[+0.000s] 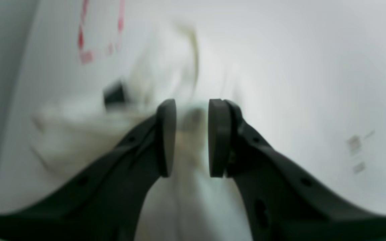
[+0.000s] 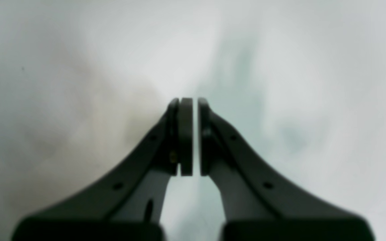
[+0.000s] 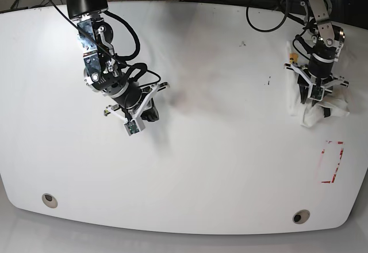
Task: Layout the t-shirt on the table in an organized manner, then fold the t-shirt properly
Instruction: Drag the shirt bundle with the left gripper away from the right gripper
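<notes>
The white t-shirt [image 3: 303, 110] is bunched in a crumpled heap near the right edge of the table [image 3: 218, 149] in the base view. My left gripper [image 3: 325, 111] points down into the heap. In the left wrist view, which is blurred, its pads [image 1: 166, 137] are part open with nothing between them, with white cloth seen below through the gap of the left gripper [image 1: 192, 137]. My right gripper [image 3: 150, 114] hovers over bare table at the left. The right wrist view shows the right gripper [image 2: 195, 137] shut with nothing in it, above the white table [image 2: 79, 67].
A red tape rectangle [image 3: 332, 161] is marked on the table in front of the heap, and shows as red tape [image 1: 85, 50] in the left wrist view. Two grommet holes [image 3: 49, 199] [image 3: 298, 216] sit near the front edge. Cables [image 3: 264, 17] trail along the back.
</notes>
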{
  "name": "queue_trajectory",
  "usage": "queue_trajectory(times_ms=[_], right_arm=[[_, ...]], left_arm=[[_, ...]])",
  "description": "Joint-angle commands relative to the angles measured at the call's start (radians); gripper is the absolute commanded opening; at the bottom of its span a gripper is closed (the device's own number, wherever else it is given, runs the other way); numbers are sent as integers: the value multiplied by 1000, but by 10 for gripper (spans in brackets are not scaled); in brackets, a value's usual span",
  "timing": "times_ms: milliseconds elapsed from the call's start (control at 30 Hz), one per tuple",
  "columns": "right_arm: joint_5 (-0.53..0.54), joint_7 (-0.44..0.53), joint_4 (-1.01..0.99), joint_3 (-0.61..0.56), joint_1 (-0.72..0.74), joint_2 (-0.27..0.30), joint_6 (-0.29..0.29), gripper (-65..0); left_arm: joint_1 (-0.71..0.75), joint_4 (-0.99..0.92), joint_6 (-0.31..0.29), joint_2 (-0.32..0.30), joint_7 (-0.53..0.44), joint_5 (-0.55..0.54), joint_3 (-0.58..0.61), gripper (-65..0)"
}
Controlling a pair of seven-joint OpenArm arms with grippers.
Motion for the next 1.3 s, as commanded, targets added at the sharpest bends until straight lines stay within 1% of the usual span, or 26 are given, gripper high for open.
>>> queue_trajectory(times_ms=[0,100,233,500,567,667,733,800,867,1033,1167,1267], right_arm=[[3,29,20,5,20,6,4,-632],[3,29,20,5,19,6,4,-632],[3,29,19,5,17,6,4,-632],[3,29,19,5,16,5,4,-632],[3,29,19,5,14,5,4,-632],[3,29,19,5,13,5,4,-632],[3,29,19,5,13,5,4,-632],[5,29,19,5,13,5,4,-632],[8,29,19,5,13,5,4,-632],[9,29,19,5,11,5,4,-632],[9,29,20,5,11,0,4,-632],[9,29,20,5,11,0,4,-632]], left_arm=[[-7,92,-12,18,18,-11,13,-503],[-10,149,-36,57,81,-12,35,-503],[-11,181,-43,117,144,-12,62,-503],[-4,178,-36,235,150,-8,67,-503],[9,172,-36,253,150,-6,65,-503],[27,153,-24,255,149,-5,65,-503],[30,144,7,255,149,-5,65,-503],[53,132,51,255,149,-5,64,-503],[76,122,73,255,149,-5,65,-503],[110,99,73,255,150,-5,64,-503],[136,86,73,227,150,-8,35,-503],[141,64,73,223,150,-8,5,-503]])
